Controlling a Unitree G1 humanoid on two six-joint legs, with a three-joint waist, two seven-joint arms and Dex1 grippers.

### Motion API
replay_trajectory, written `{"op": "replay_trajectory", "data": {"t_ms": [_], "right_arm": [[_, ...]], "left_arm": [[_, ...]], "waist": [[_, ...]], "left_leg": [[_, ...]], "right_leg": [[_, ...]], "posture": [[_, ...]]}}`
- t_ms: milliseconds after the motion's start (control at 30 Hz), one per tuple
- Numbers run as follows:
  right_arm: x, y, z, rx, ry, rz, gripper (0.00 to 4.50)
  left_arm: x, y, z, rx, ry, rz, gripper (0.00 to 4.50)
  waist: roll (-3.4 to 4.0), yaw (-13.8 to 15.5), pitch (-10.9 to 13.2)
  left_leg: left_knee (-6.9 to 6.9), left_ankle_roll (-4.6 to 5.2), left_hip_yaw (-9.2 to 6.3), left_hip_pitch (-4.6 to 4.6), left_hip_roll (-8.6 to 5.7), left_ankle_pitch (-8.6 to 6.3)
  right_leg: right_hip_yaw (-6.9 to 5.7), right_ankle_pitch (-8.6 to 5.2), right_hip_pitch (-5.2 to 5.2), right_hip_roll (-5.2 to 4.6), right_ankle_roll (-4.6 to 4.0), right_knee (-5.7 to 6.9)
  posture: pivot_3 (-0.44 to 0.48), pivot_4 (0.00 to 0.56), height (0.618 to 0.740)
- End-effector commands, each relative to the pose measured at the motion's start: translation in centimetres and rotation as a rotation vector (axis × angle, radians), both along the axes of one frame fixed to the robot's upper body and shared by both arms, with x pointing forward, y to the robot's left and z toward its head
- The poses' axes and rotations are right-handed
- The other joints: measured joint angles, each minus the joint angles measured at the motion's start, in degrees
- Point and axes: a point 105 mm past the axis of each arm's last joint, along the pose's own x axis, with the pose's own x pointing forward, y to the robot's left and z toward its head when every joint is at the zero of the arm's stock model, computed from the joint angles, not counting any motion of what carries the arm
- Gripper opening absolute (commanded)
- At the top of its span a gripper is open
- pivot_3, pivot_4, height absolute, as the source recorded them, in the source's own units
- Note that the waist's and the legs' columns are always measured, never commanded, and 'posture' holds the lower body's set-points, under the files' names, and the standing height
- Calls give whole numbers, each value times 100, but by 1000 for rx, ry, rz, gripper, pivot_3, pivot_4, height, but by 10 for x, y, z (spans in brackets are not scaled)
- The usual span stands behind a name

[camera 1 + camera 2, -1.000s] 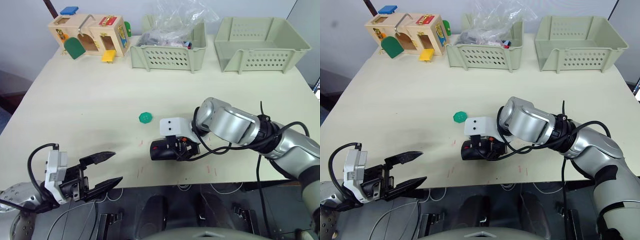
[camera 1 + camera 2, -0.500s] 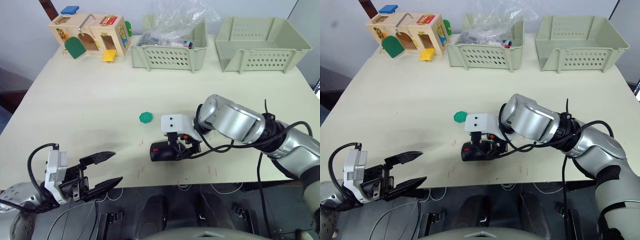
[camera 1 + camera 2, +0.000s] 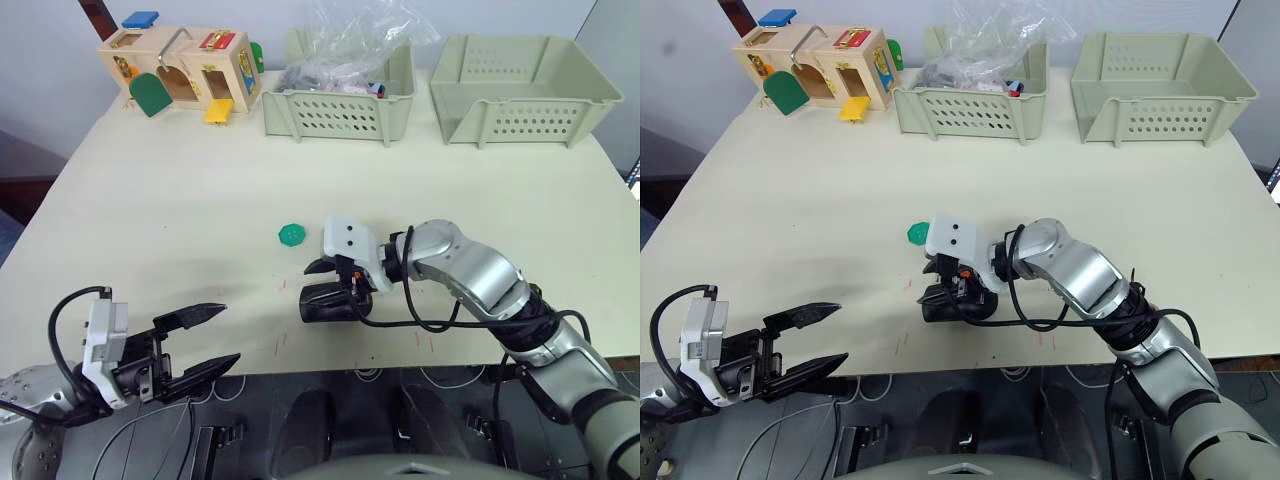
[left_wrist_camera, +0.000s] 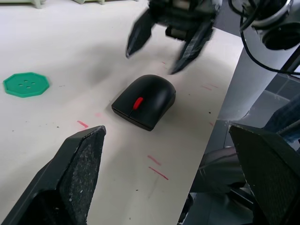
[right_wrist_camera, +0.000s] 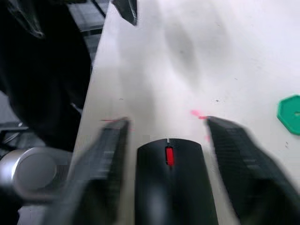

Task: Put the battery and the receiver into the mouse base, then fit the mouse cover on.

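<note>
Directly beneath the right gripper (image 4: pixel 165 43), its spread fingers holding nothing, lies the mouse cover (image 4: pixel 145 101), seemingly seated already; the open, empty left gripper (image 3: pixel 205 338) waits well apart

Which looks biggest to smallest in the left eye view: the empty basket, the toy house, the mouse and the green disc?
1. The empty basket.
2. The toy house.
3. The mouse, though it lies nearer the camera, which makes it look bigger.
4. The green disc.
</note>
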Motion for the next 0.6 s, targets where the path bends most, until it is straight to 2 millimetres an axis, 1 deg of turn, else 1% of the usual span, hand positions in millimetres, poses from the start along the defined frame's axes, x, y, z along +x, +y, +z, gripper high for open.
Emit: {"op": "replay_trajectory", "data": {"t_ms": [33,367,600], "right_arm": [[1,5,0,8,-57,1,2377],[1,8,-14,-47,-32,12,2377],[-1,10,-29,-102,-39,31,2377]], "left_arm": [[0,0,10,15,-34,-1,4500],[4,0,10,19,-40,-2,4500],[3,-1,10,19,-40,-1,4500]], "waist": [[0,4,0],[0,1,0],[0,2,0]], "left_leg": [[0,0,-1,0,0,0],[0,-1,-3,0,0,1],[0,-1,-5,0,0,1]], "right_leg": [[0,0,0,0,0,0],[-2,0,1,1,0,0],[-2,1,1,1,1,1]], "posture": [[0,150,740],[0,150,740],[0,150,740]]}}
